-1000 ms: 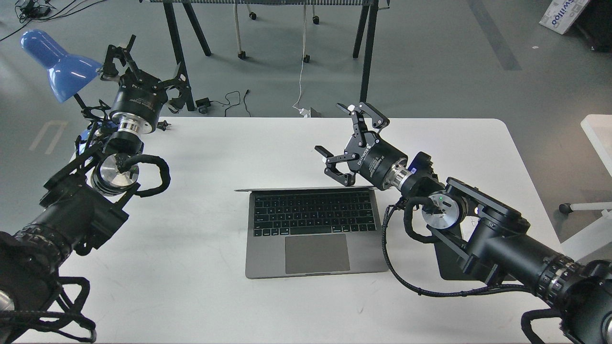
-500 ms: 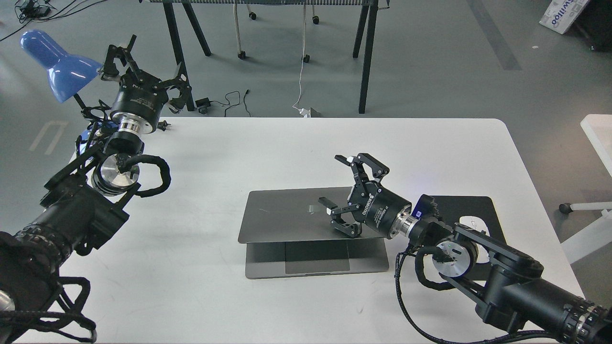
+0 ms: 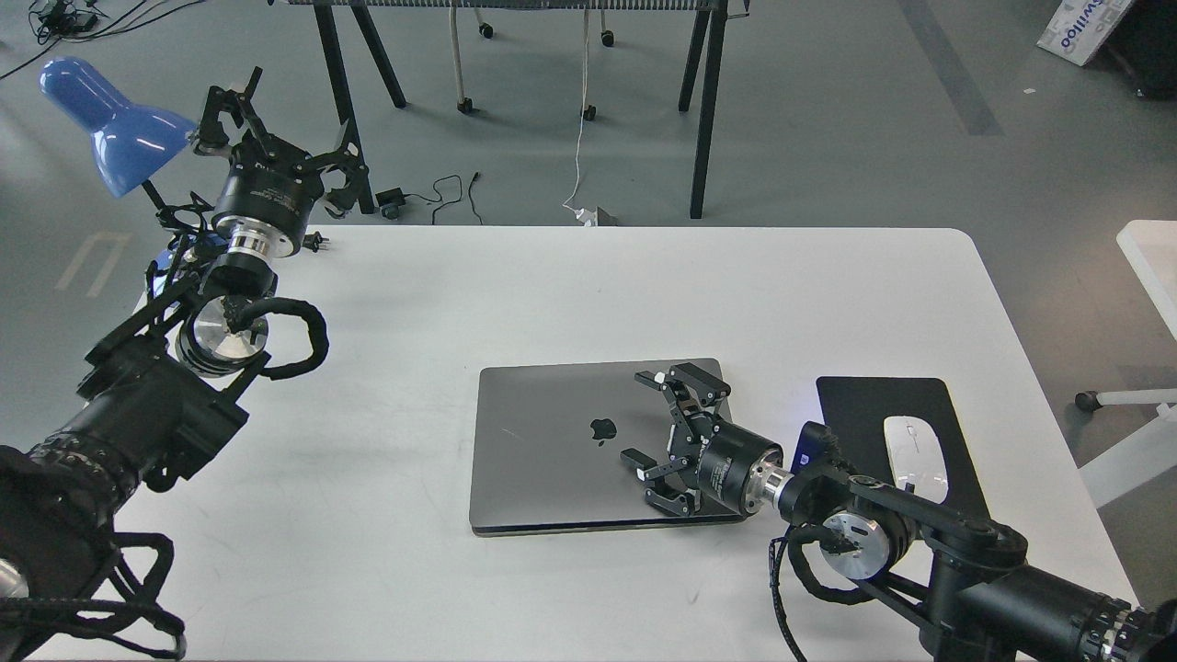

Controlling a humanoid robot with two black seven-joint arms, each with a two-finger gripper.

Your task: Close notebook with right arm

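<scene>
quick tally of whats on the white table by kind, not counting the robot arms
notebook, closed: 1
mouse pad, black: 1
mouse, white, on the pad: 1
Total: 3

The blue lamp stands at the table's far left corner; whether its base rests on the table cannot be told, so it is left out.

Bare table (image 3: 570,294) behind notebook (image 3: 552,450); mouse pad (image 3: 864,414), mouse (image 3: 915,450) crowd right.

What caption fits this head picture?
Open right gripper rests on the closed grey metal notebook on the white table.
</scene>
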